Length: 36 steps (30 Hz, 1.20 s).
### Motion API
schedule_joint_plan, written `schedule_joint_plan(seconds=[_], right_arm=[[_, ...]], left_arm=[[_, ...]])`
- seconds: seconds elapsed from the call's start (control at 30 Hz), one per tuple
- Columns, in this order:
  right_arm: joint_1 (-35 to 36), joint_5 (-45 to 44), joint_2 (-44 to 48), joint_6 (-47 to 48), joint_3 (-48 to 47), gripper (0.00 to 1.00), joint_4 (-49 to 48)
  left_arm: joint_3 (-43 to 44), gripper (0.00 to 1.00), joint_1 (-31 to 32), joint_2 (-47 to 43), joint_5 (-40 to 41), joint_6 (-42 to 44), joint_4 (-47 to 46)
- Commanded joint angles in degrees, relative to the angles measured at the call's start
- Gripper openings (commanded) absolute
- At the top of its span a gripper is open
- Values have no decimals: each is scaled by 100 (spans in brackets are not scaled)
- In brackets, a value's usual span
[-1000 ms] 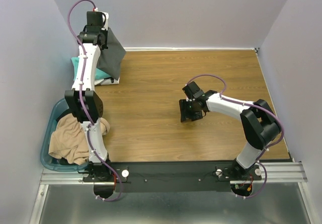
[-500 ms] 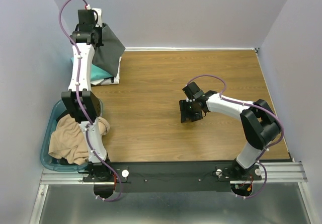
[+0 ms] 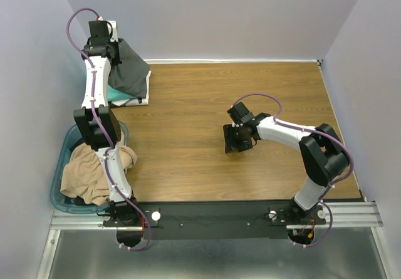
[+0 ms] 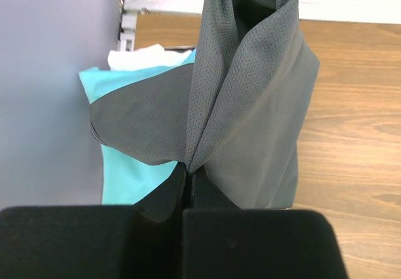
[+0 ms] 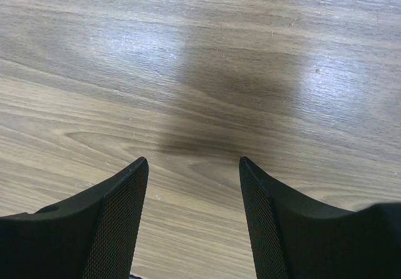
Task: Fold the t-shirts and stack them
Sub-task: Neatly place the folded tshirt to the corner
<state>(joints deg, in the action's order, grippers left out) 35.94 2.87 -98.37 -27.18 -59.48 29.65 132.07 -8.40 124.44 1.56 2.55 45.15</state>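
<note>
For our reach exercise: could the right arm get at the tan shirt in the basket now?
Probably not: the tan shirt lies in the basket far left, with the left arm standing between.

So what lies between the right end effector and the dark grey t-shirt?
Only bare wooden table lies between the right end effector and the dark grey t-shirt; the top external view shows it.
</note>
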Motion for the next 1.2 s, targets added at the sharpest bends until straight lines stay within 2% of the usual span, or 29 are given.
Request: schedule_joint_plan(seconds=[0.0,0.53,0.57,0.63,0.67,0.7,0.87,0.93,1.17], right_arm=[[27,91,19,-86,95,67,-47],[27,117,28,-51,86,67,-47],[27,108,37,-51,86,67,-38],[27,91,72,-59,86,67,-47],[27,47,124,-68,103,67,-47],[27,12,168,-77,112,68,-47],[27,-418,572,-244,209,68,-56],[27,-550,810,-288,244,68,-65],[27,-1201,1547,-437,472,68,-161]], left_arm=[[-155,0,-153,185,-314,-70,-331],[-726,0,-785,370,-218,-367,-604],[-709,7,-794,405,-227,-395,-560],[-692,38,-830,440,-200,-465,-507],[-683,61,-830,423,17,-544,-428],[-700,69,-830,397,115,-614,-428],[-1367,75,-830,-428,432,-966,-857],[-1641,82,-830,-771,520,-1063,-1024],[-3491,82,-698,-2640,477,-1055,-1930]])
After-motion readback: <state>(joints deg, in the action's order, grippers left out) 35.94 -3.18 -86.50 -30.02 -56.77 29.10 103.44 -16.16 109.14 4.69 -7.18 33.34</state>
